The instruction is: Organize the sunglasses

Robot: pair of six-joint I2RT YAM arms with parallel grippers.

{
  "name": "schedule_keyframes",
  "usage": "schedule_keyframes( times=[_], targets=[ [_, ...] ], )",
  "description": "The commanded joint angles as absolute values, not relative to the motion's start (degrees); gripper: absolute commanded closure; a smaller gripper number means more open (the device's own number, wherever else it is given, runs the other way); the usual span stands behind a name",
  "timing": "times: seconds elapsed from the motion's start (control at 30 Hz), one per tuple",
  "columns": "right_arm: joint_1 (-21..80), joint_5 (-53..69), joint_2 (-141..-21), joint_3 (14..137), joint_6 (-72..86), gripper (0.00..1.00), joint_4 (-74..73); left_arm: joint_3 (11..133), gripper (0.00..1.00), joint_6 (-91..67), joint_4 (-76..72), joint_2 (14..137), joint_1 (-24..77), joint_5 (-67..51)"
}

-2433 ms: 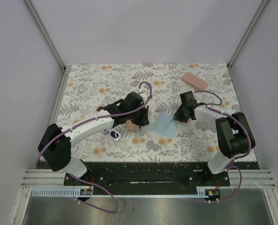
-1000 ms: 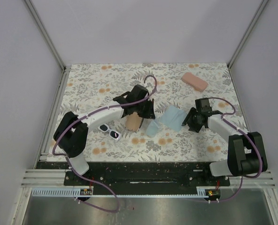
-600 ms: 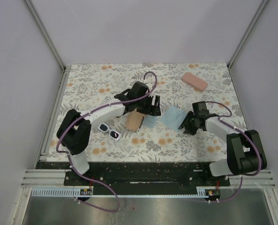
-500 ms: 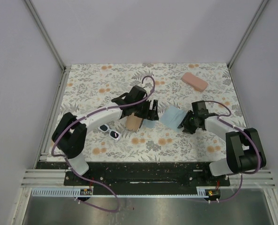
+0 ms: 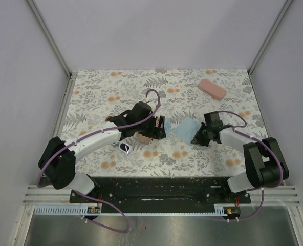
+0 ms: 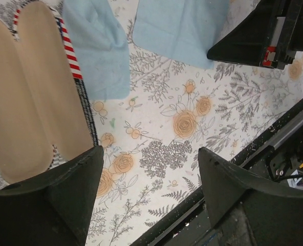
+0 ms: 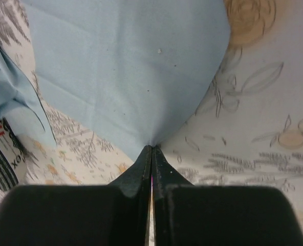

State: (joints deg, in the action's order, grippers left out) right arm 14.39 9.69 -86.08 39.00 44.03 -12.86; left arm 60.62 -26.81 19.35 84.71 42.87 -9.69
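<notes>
Sunglasses: we see only the white-framed pair (image 5: 124,147), lying on the floral table (image 5: 100,97) and partly hidden under the left arm.
Left gripper (image 6: 149,159): we find its fingers spread wide with nothing between them, hovering over the table just beside the striped pouch (image 6: 34,97).
Right gripper (image 7: 151,149): we see the fingertips pressed together, pinching the edge of a blue cloth (image 7: 126,66).
Pink case (image 5: 212,89): far right corner, well apart from both arms.

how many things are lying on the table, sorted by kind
white sunglasses: 1
pink case: 1
striped pouch: 1
blue cloth: 2 (separate pieces)
total: at least 5
</notes>
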Motion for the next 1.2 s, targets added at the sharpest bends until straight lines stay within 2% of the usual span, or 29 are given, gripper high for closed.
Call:
schedule_keyframes(
  times=[0.0,0.2,0.33,0.77,1.03,1.07,1.1,1.13,1.17],
  targets=[
    [18.01,9.58,-77.45,35.95,46.05,1.0,-18.54,61.08,0.23,-26.28,20.3,83.23,48.24,-4.05],
    [22.67,10.28,-67.69,34.19,50.71,1.0,-23.64,59.94,0.23,-27.68,16.62,85.78,50.8,-5.8],
    [23.2,8.88,-66.18,35.15,50.63,0.98,-24.17,60.2,0.23,-27.86,15.65,87.36,50.89,-6.5],
    [23.2,16.16,-85.59,48.51,42.63,0.96,-20.57,60.56,0.23,-28.21,16.17,88.33,50.89,-4.92],
    [24.43,19.6,-95.18,55.54,41.48,0.89,-19.69,59.06,0.24,-28.65,15.56,89.12,50.62,-5.01],
    [24.43,19.51,-95.79,55.98,41.48,0.86,-19.43,59.06,0.24,-28.83,15.47,89.3,50.54,-5.18],
    [24.43,19.6,-96.5,56.6,41.4,0.72,-19.42,58.98,0.24,-28.74,15.38,89.47,50.54,-5.27],
    [24.43,19.77,-96.94,56.95,41.31,0.5,-19.42,58.89,0.24,-28.91,15.29,89.73,50.54,-5.62],
    [24.43,20.3,-97.29,57.3,41.13,0.38,-19.42,58.97,0.24,-28.83,15.21,89.91,50.54,-5.71]
  ],
)
